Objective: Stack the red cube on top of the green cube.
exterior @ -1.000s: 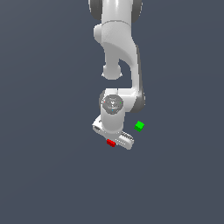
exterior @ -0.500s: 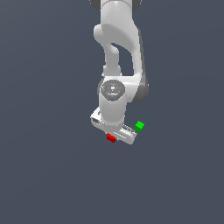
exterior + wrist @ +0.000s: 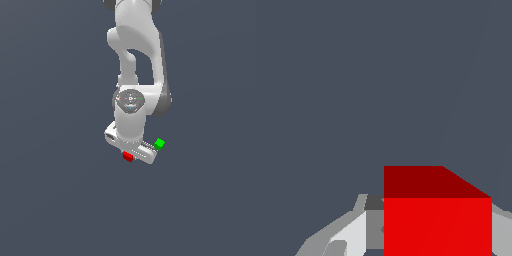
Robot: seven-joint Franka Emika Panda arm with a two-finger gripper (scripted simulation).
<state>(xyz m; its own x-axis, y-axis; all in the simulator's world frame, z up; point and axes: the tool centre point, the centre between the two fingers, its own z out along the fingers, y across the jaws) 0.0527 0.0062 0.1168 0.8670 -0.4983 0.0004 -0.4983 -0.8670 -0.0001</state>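
Since your tool [image 3: 131,152] looks clamped on the red cube [image 3: 127,157], with the green cube [image 3: 159,144] just beside it, watch your swing: carry it too low and you'll knock green away.

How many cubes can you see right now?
2. The red cube sits at the gripper; the green cube lies beside it, toward the exterior view's right. Others may hide behind the arm.

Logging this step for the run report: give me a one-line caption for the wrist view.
Wrist view: red cube fills the foreground between the end effector fingers over plain grey floor.
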